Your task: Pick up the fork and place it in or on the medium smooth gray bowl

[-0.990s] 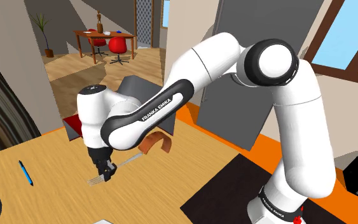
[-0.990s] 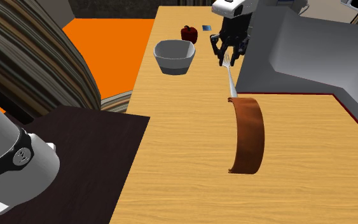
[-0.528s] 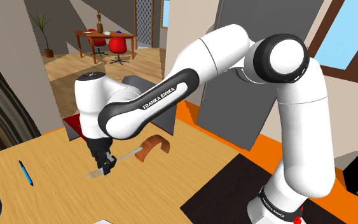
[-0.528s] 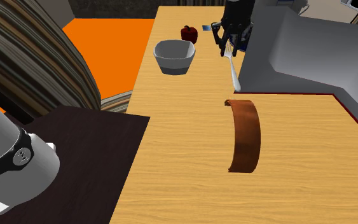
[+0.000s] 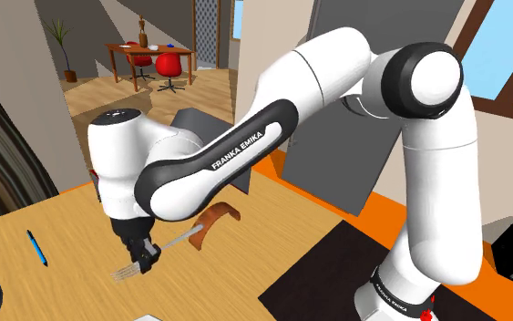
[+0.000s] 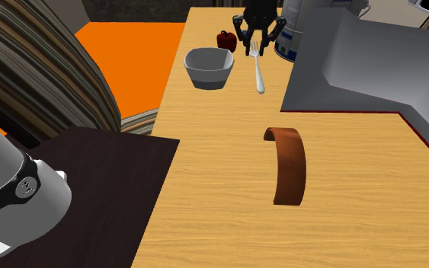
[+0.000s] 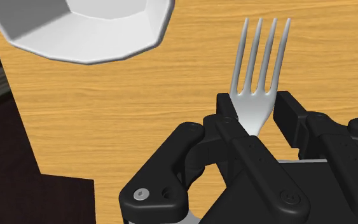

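Note:
My black gripper (image 6: 257,34) is shut on a silver fork (image 6: 258,72) just below its tines and holds it above the wooden table. The handle sticks out level behind the fingers. In the wrist view the tines (image 7: 260,57) stand out past the gripper (image 7: 255,118), and the pale grey bowl (image 7: 50,38) lies ahead and off to one side, empty. In the second exterior view the bowl (image 6: 209,74) stands just left of the fork. From the shoulder view the gripper (image 5: 140,262) hangs low over the table with the fork (image 5: 179,240) pointing toward that view's left.
A brown curved band (image 6: 287,164) lies on the table behind the fork's handle. A red fruit (image 6: 226,39) sits beyond the bowl, a grey box (image 6: 357,61) takes up the second exterior view's right, and a blue pen (image 5: 35,246) lies at the shoulder view's left.
The gripper has carried the fork away from the brown band, leftward in the second exterior view, closer to the bowl. The grip on the fork is unchanged.

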{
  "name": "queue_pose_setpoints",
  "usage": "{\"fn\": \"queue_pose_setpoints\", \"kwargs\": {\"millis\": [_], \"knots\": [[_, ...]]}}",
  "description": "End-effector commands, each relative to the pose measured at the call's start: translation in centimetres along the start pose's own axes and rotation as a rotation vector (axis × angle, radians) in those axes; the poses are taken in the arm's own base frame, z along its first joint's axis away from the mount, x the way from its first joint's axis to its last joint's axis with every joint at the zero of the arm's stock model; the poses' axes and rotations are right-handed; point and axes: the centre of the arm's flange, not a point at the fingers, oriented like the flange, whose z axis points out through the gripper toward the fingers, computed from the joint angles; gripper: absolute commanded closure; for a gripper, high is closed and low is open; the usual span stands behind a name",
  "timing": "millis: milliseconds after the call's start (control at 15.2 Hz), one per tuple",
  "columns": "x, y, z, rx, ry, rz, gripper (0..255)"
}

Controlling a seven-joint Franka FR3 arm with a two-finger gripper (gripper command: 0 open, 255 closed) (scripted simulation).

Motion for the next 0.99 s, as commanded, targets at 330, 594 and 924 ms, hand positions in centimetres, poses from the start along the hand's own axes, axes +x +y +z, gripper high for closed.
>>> {"fn": "queue_pose_setpoints", "kwargs": {"millis": [330,594,924], "knots": [[-6.0,6.8,0.0,0.0,0.0,0.001,255],[-9.5,10.8,0.1,0.0,0.0,0.001,255],[-11.9,13.5,1.2,0.0,0.0,0.001,255]]}}
